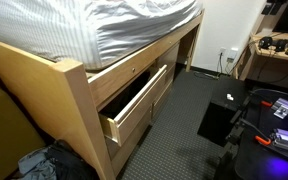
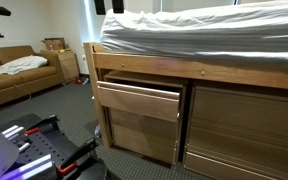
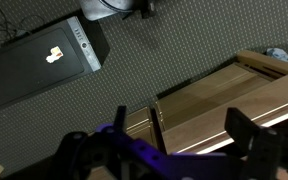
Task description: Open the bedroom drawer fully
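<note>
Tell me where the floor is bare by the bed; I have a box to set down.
Bare carpet lies between the bedroom drawer and the black case. There is more of it between the sofa and the drawer. The dark heap lies off beyond the bed's corner post.

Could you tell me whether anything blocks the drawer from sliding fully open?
Nothing visible does: the carpet before the drawer looks bare in both exterior views, and the black box lies apart from it, farther out.
</note>
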`<state>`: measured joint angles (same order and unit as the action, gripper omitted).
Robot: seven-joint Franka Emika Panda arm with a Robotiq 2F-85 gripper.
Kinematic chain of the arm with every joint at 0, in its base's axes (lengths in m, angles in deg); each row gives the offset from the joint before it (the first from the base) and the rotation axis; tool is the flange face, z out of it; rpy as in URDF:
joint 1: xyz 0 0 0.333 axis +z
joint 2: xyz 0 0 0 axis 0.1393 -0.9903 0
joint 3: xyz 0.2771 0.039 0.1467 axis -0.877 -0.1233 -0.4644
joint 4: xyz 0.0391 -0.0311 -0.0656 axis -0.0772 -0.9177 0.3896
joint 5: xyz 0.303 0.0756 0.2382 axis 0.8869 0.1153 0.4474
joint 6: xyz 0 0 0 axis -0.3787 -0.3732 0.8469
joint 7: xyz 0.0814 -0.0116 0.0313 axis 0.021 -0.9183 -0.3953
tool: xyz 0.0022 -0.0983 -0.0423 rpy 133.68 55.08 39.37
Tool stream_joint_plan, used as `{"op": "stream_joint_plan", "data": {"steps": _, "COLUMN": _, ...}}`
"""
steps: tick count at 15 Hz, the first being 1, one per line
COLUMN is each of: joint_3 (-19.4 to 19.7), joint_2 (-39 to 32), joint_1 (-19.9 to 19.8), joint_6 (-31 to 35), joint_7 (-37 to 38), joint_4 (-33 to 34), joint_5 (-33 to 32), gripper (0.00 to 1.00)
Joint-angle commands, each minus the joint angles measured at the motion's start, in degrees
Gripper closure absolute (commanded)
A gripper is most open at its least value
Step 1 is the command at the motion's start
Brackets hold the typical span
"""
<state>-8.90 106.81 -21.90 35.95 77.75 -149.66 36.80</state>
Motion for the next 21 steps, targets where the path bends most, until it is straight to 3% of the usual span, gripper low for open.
{"op": "stream_joint_plan", "data": {"steps": 1, "joint_3": -0.4, "joint_2": -0.1, "joint_1": -0.5, "joint_6": -0.1, "joint_7": -0.3, "joint_4": 0.1, "joint_5": 0.4, "gripper": 0.00}}
{"op": "stream_joint_plan", "data": {"steps": 2, "joint_3": -0.5, "joint_2": -0.7, "joint_1": 3.2, "joint_6": -0.5, "joint_7": -3.8, "joint_4": -0.4, "joint_5": 2.6, "gripper": 0.00}}
{"op": "stream_joint_plan", "data": {"steps": 8, "joint_3": -10.2, "joint_2": -1.8, "joint_1": 18.8, "joint_6": 4.8, "joint_7": -4.9, "joint_4": -6.5, "joint_5": 16.5, "gripper": 0.00}}
{"op": "stream_joint_plan", "data": {"steps": 9, "joint_3": -9.0, "joint_2": -0.4, "joint_1": 15.2, "joint_6": 2.5, "joint_7": -3.5, "joint_4": -5.1, "joint_5": 14.4, "gripper": 0.00}}
{"op": "stream_joint_plan", "data": {"steps": 10, "joint_3": -10.2, "joint_2": -0.6, "joint_1": 16.9, "joint_6": 2.7, "joint_7": -2.5, "joint_4": -5.5, "joint_5": 15.0, "gripper": 0.00}}
{"op": "stream_joint_plan", "data": {"steps": 13, "joint_3": -9.7, "joint_2": -0.5, "joint_1": 15.9, "joint_6": 2.7, "joint_7": -2.5, "joint_4": -5.3, "joint_5": 14.9, "gripper": 0.00}}
{"op": "stream_joint_plan", "data": {"steps": 14, "joint_3": -12.1, "joint_2": -1.8, "joint_1": 12.0, "joint_6": 7.2, "joint_7": 2.6, "joint_4": -6.3, "joint_5": 11.1, "gripper": 0.00}}
{"op": "stream_joint_plan", "data": {"steps": 16, "joint_3": -12.0, "joint_2": -3.4, "joint_1": 11.2, "joint_6": 14.3, "joint_7": 7.4, "joint_4": -9.8, "joint_5": 12.3, "gripper": 0.00}}
{"op": "stream_joint_plan", "data": {"steps": 17, "joint_3": -13.4, "joint_2": -4.1, "joint_1": 10.5, "joint_6": 17.9, "joint_7": 10.8, "joint_4": -12.2, "joint_5": 12.5, "gripper": 0.00}}
{"op": "stream_joint_plan", "data": {"steps": 18, "joint_3": -15.4, "joint_2": -9.7, "joint_1": 11.2, "joint_6": 18.4, "joint_7": 15.2, "joint_4": -8.4, "joint_5": 13.6, "gripper": 0.00}}
{"op": "stream_joint_plan", "data": {"steps": 21, "joint_3": -22.5, "joint_2": -14.4, "joint_1": 13.1, "joint_6": 20.7, "joint_7": 29.8, "joint_4": -9.7, "joint_5": 17.1, "gripper": 0.00}}
